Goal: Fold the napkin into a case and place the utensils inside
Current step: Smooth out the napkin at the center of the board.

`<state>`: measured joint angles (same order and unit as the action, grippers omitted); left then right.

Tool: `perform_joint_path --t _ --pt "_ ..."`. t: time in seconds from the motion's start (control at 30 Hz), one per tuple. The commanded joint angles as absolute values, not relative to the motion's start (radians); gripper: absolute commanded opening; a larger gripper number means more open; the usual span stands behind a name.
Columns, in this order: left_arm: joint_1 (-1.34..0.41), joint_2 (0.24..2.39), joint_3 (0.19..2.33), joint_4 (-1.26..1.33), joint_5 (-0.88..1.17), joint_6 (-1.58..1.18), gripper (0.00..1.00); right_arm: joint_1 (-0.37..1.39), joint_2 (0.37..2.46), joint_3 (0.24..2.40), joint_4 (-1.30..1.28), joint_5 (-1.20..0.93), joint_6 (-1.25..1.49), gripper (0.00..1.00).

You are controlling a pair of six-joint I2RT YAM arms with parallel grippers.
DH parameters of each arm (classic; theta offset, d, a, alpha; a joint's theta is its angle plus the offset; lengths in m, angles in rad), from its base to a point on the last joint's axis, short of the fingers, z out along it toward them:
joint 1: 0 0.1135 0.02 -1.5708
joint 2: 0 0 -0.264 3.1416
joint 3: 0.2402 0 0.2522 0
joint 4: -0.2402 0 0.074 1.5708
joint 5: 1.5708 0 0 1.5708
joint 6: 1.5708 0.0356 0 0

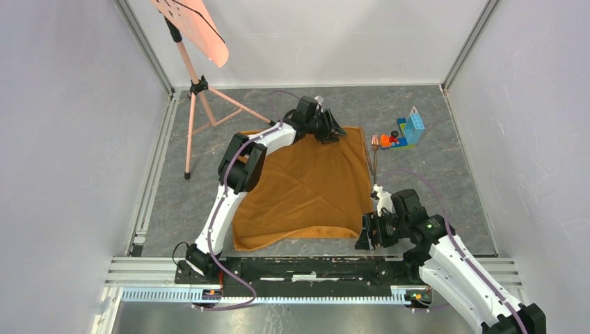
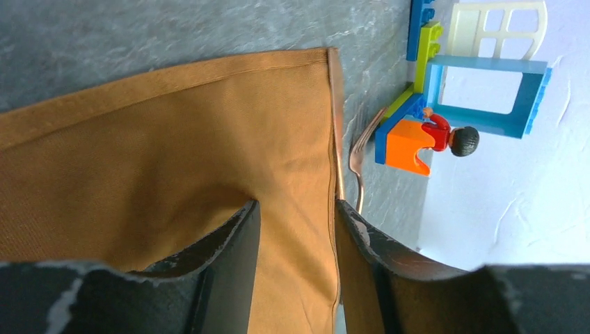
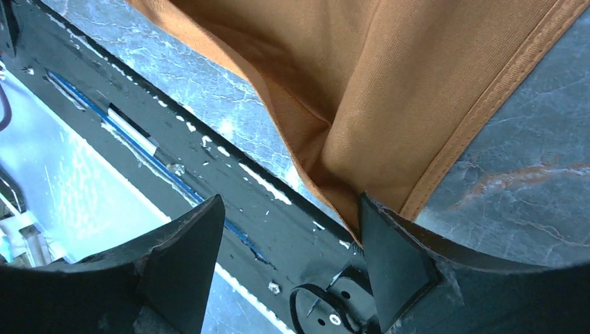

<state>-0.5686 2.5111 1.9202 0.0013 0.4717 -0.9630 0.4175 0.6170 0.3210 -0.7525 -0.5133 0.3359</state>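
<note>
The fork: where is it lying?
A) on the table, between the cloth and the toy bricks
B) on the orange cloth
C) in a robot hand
A: the fork lies on the table just off the edge of the cloth, beside the toy bricks.

The napkin is finely woven orange-brown cloth, matt with a soft sheen, its hem stitched in ridges; the table looks like smooth grey marbled stone, faintly glossy; the fork gleams coppery like metal; the toy bricks are glossy plastic; the right gripper has matt black fingers, scuffed pale at the edges.
</note>
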Motion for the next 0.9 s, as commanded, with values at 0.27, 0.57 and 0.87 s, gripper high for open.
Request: perform_joint_path --t 0.27,0.57,0.87 --pt "-0.552 2.186 1.984 -0.347 0.526 -0.657 0.68 0.423 0.631 0.406 -0.684 -0.492 0.343 0.69" --pt "-0.548 1.844 1.456 -0.362 0.430 -0.600 0.85 0.423 0.940 0.449 -0.315 -0.187 0.368 0.74" --pt "-0.524 1.580 1.054 -0.393 0.087 -0.642 0.88 0.423 1.371 0.718 -0.156 0.058 0.284 0.70"
